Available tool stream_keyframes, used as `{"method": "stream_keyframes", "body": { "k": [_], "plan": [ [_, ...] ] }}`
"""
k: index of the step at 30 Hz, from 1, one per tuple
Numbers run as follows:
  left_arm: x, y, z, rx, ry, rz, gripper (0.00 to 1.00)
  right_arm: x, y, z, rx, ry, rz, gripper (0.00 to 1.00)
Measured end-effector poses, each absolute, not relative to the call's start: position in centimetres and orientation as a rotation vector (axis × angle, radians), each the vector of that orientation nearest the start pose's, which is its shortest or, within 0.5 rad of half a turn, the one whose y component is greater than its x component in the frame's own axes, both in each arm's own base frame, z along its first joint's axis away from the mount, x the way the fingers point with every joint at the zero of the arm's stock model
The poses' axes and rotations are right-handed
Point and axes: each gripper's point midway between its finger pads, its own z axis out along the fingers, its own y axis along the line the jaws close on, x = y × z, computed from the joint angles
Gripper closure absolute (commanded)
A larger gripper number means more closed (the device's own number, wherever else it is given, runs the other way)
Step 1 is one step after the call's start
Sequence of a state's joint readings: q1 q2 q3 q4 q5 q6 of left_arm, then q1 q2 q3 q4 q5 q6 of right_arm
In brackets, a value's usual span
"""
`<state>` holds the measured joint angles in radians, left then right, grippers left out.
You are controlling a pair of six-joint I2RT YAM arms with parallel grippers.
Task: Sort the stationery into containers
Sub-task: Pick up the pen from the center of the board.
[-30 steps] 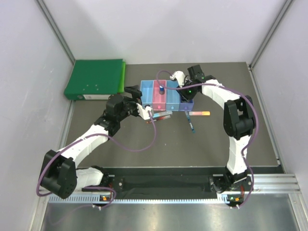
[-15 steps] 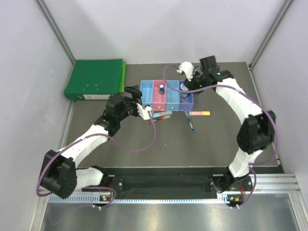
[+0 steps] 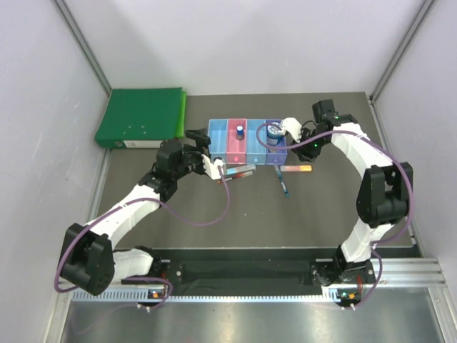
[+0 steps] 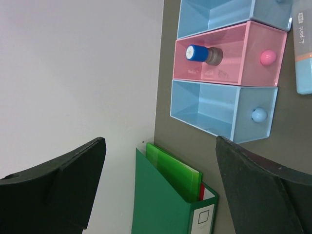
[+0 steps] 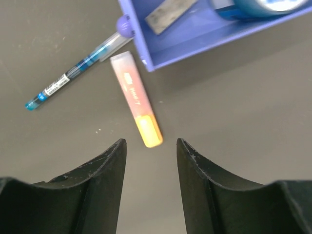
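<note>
Right hand (image 5: pixel 150 142), partly open and empty, hangs over the orange pen (image 5: pixel 135 100) (left hand (image 4: pixel 160 141) gapes, empty); next, drop and pinch.

This was a robot test cell in a lab, not a lived-in room. A dark table mat (image 3: pixel 285 214) was boxed in on its left, right and far sides by blank pale panels (image 3: pixel 43 107) set in metal struts (image 3: pixel 82 44). Along the mat's near edge ran an aluminium rail (image 3: pixel 407 275) carrying two white arms (image 3: pixel 128 207) trailing purple cables (image 3: pixel 207 218). Toward the mat's far side sat staged props: a green binder (image 3: pixel 141 116) and joined plastic bins (image 3: pixel 218 139).
</note>
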<state>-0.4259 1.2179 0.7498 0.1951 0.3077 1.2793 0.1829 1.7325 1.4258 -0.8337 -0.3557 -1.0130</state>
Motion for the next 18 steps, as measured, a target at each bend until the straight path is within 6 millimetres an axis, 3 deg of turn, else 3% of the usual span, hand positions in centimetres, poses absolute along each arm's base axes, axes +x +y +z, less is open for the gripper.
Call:
{"method": "stream_keyframes", "body": {
  "k": [8, 18],
  "plan": [
    [37.0, -18.7, 22.4, 1.544, 1.047, 0.297, 0.01, 38.5, 9.6, 7.1, -1.675, 2.13, 0.268, 0.54],
    [37.2, -18.5, 23.0, 1.552, 1.047, 0.315, 0.01, 38.5, 7.8, 3.6, -1.706, 2.195, 0.309, 0.53]
  ]
}}
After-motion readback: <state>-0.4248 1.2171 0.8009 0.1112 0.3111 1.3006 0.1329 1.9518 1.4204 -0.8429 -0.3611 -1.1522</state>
